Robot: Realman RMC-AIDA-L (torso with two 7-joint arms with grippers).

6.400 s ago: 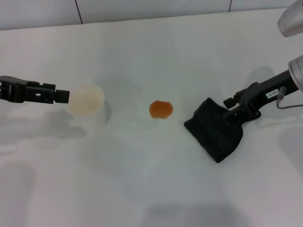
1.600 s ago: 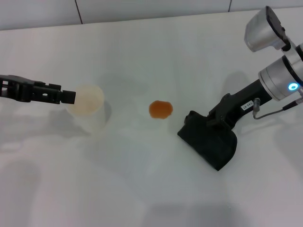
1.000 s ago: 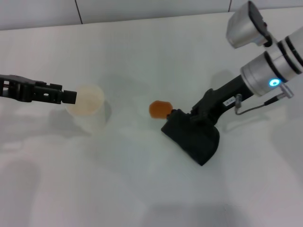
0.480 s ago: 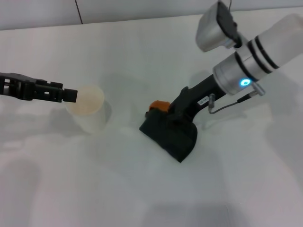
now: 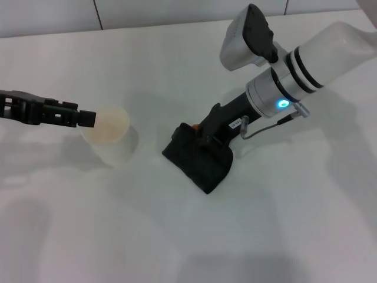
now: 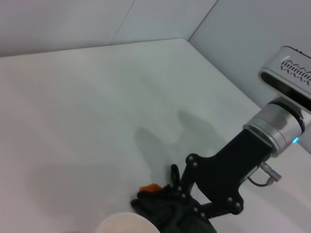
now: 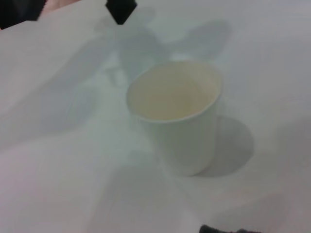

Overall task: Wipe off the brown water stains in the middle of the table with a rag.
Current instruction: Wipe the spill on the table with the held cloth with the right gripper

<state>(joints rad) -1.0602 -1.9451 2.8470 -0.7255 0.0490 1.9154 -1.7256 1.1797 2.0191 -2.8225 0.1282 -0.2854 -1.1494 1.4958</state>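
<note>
The black rag (image 5: 199,163) lies on the white table (image 5: 188,65), covering almost all of the brown water stain; only an orange sliver (image 5: 194,125) shows at its far edge. My right gripper (image 5: 204,140) is shut on the rag's top and presses it down over the stain. In the left wrist view the rag (image 6: 167,213), the stain's sliver (image 6: 148,188) and the right gripper (image 6: 187,201) show low down. My left gripper (image 5: 87,118) hangs still by the paper cup's rim, away from the rag.
A white paper cup (image 5: 109,135) stands upright left of the rag, about a hand's width away; it stands in the middle of the right wrist view (image 7: 177,116). A tiled wall (image 5: 177,9) runs along the table's far edge.
My right gripper has dragged the rag leftwards across the table onto the stain, which was fully exposed earlier. The left arm and cup have not moved.
</note>
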